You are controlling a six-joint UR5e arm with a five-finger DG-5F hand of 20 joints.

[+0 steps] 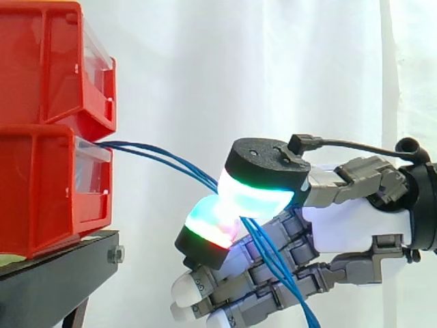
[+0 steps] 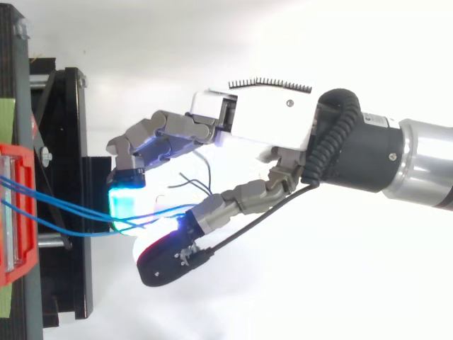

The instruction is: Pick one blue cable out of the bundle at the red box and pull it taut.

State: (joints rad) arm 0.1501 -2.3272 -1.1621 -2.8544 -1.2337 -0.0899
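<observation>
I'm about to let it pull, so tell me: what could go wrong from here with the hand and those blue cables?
1. Several blue cables seem to run together into the pinch of the hand, so pulling may tauten more than one.
2. They come out of the lower red bin, which sits at the edge of the black stand; a hard pull could drag it forward.

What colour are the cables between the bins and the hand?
Blue; the cables show best in the side view, pinched in the hand.
</observation>
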